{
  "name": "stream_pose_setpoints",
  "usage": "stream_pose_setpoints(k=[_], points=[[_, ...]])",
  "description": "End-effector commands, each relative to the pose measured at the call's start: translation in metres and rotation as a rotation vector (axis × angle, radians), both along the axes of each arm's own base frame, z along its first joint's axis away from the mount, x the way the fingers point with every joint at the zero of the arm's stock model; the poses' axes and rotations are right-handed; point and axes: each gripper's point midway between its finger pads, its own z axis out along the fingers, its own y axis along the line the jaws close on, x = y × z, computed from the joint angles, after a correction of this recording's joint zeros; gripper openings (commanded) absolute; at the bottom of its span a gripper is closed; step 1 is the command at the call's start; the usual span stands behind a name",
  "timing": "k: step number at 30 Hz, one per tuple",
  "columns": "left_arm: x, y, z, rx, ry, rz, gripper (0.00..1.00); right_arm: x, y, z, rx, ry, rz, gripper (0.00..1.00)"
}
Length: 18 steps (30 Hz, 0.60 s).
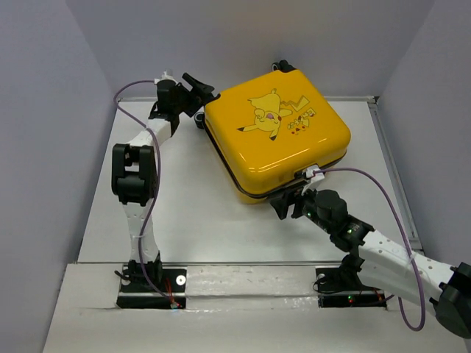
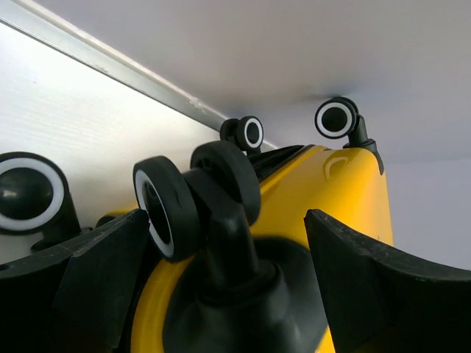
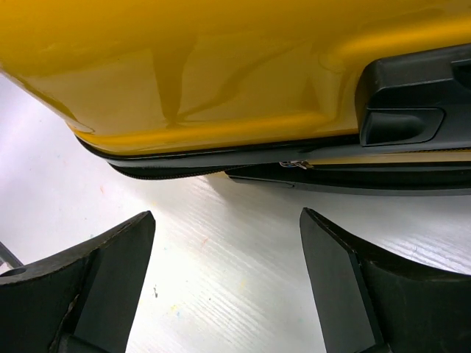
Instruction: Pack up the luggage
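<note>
The luggage [image 1: 276,136] lies flat on the worktop [image 1: 184,213], toward the far right part, with the printed shell facing up and its wheels at both ends of the far edge. The two shells are together, so I cannot see inside and cannot say whether anything is packed. In the right wrist view the black zipper seam [image 3: 221,165] looks a little parted toward the left. I think it is not fully zipped there, but I am not sure.

My left gripper [image 1: 200,94] is spread wide at the left wheel corner. One wheel [image 2: 165,206] and its black stem stand between the fingers, and I do not see them pressed. My right gripper [image 1: 288,202] is at the near edge, also spread wide with nothing between the fingers, pointing at the seam and the small metal zipper pull [image 3: 294,163].

The risks I see:
- The shell is smooth and rounded. If I push on it from one side only, the whole case may slide or turn on the worktop instead of opening.
- If the left fingers close on the wheel, it can swivel, and the hold would be weak.
- The zipper pull is very small and sits against the trim. The right fingers may close beside it.
</note>
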Motion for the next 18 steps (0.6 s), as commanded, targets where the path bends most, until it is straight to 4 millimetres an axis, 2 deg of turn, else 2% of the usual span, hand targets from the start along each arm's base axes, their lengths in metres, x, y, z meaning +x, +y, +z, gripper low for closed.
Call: stream_pose_setpoints(k=[1, 5, 6, 8, 13, 17, 18], points=[[0.009, -0.019, 0.027, -0.113, -0.048, -0.082, 0.99, -0.001, 0.003, 0.005, 0.02, -0.008, 0.016, 0.86], [0.016, -0.025, 0.024, -0.14, -0.042, -0.083, 0.99, 0.0, 0.004, 0.003, 0.015, -0.002, 0.016, 0.87], [0.02, -0.027, 0.018, -0.154, -0.033, -0.084, 0.99, 0.0, 0.005, 0.003, 0.016, -0.001, 0.017, 0.87], [0.025, -0.033, 0.023, -0.207, -0.041, -0.09, 0.99, 0.0, 0.005, 0.001, 0.017, 0.007, 0.015, 0.88], [0.035, -0.043, 0.049, -0.294, -0.104, -0.103, 0.99, -0.002, 0.003, 0.0, 0.028, 0.011, 0.01, 0.88], [0.039, -0.044, 0.06, -0.376, -0.116, -0.095, 0.99, -0.002, 0.002, 0.001, 0.031, 0.009, 0.002, 0.88], [0.037, -0.044, 0.073, -0.408, -0.165, -0.098, 0.98, -0.001, 0.002, 0.0, 0.029, 0.011, 0.0, 0.88]])
